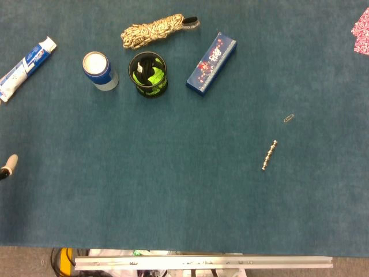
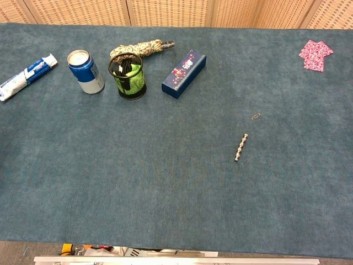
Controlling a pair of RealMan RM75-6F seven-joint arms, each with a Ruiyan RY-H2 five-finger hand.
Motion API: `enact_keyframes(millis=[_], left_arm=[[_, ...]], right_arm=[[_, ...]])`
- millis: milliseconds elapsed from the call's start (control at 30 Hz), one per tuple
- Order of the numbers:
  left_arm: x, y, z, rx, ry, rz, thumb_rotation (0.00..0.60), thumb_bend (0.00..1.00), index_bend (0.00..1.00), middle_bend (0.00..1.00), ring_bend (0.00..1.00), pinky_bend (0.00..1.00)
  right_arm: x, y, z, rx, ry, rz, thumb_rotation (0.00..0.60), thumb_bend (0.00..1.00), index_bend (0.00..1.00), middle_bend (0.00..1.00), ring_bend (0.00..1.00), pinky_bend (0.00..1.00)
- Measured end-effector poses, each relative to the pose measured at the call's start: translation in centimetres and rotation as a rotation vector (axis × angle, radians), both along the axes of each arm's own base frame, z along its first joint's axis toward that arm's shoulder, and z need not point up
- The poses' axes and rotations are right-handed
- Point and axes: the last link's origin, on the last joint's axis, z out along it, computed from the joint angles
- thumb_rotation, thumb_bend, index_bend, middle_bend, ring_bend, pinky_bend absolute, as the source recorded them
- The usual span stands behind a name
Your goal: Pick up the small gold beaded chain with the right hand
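The small gold beaded chain (image 1: 269,154) lies straight on the blue cloth, right of centre, and shows again in the chest view as the chain (image 2: 241,147). Nothing touches it. Only a pale fingertip of my left hand (image 1: 8,166) pokes in at the left edge of the head view, far from the chain; the rest of that hand is out of frame. My right hand appears in neither view.
A paper clip (image 1: 289,118) lies just beyond the chain. At the back stand a blue can (image 1: 98,69), a green mesh cup (image 1: 148,74), a blue box (image 1: 211,63), a rope bundle (image 1: 153,29) and a toothpaste tube (image 1: 26,66). A pink cloth (image 2: 315,54) lies far right.
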Motion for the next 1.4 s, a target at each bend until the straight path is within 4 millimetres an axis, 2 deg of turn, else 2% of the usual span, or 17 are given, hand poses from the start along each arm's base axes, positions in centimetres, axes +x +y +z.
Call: enact_keyframes(millis=[433, 667, 733, 800, 867, 1000, 1167, 1400], left_arm=[[-0.1, -0.4, 0.3, 0.018, -0.01, -0.002, 0.6, 0.22, 0.03, 0.05, 0.02, 0.0], [-0.1, -0.4, 0.6, 0.031, -0.015, -0.003, 0.6, 0.22, 0.03, 0.05, 0.02, 0.0], [-0.1, -0.5, 0.7, 0.033, -0.017, -0.004, 0.6, 0.22, 0.03, 0.05, 0.02, 0.0], [-0.2, -0.6, 0.7, 0.034, -0.018, -0.001, 0.6, 0.22, 0.03, 0.05, 0.02, 0.0], [-0.3, -0.7, 0.8, 0.036, -0.021, 0.002, 0.6, 0.22, 0.03, 0.05, 0.02, 0.0], [-0.5, -0.8, 0.8, 0.038, -0.023, 0.011, 0.6, 0.22, 0.03, 0.05, 0.02, 0.0], [-0.6, -0.9, 0.6, 0.036, -0.025, 0.02, 0.6, 0.22, 0.03, 0.05, 0.02, 0.0], [-0.9, -0.9, 0.5, 0.041, -0.027, 0.031, 0.6, 0.22, 0.03, 0.05, 0.02, 0.0]], right_arm=[[1.0, -0.2, 0.0, 0.03, -0.031, 0.061, 0.6, 0.1, 0.5, 0.52, 0.45, 0.51], [3.1, -0.9, -1.3, 0.136, 0.009, 0.19, 0.6, 0.1, 0.5, 0.54, 0.48, 0.51], [3.7, -1.3, -1.7, 0.172, 0.036, 0.217, 0.6, 0.1, 0.5, 0.57, 0.53, 0.55], [4.4, -1.6, -2.4, 0.213, 0.069, 0.247, 0.6, 0.1, 0.5, 0.63, 0.62, 0.64], [5.1, -1.9, -3.0, 0.256, 0.1, 0.274, 0.6, 0.1, 0.5, 0.71, 0.73, 0.78], [6.2, -2.6, -4.4, 0.345, 0.145, 0.313, 0.6, 0.1, 0.5, 0.83, 0.87, 0.93], [7.8, -3.5, -6.7, 0.452, 0.213, 0.38, 0.6, 0.1, 0.5, 0.9, 0.95, 1.0], [9.0, -4.5, -9.7, 0.54, 0.272, 0.433, 0.6, 0.1, 0.5, 0.92, 0.97, 1.0]])
